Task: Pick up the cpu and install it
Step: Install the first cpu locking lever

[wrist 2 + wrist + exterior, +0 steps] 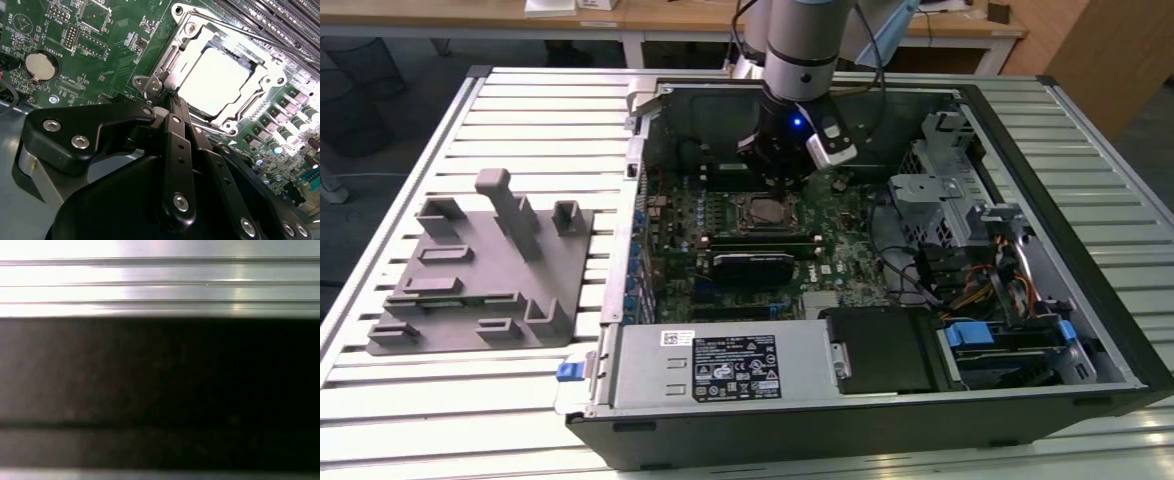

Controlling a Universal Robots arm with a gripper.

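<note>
The cpu [216, 81] lies flat in the motherboard socket, its silvery top bright inside the metal socket frame [165, 55]. In the exterior view the cpu [767, 212] shows as a small square in the middle of the board, inside the open computer case [1014, 150]. My gripper [172, 101] is shut, its black fingers pressed together with nothing between them. The tips sit at the corner of the socket frame, beside the lever hook. Seen from the exterior view, my gripper [781, 183] hangs straight down just behind the socket.
A grey plastic tray [480, 270] with upright blocks stands on the slatted table at the exterior view's left. The power supply [720, 365] and drive cage [947, 190] crowd the case. A coin battery [39, 66] sits on the board.
</note>
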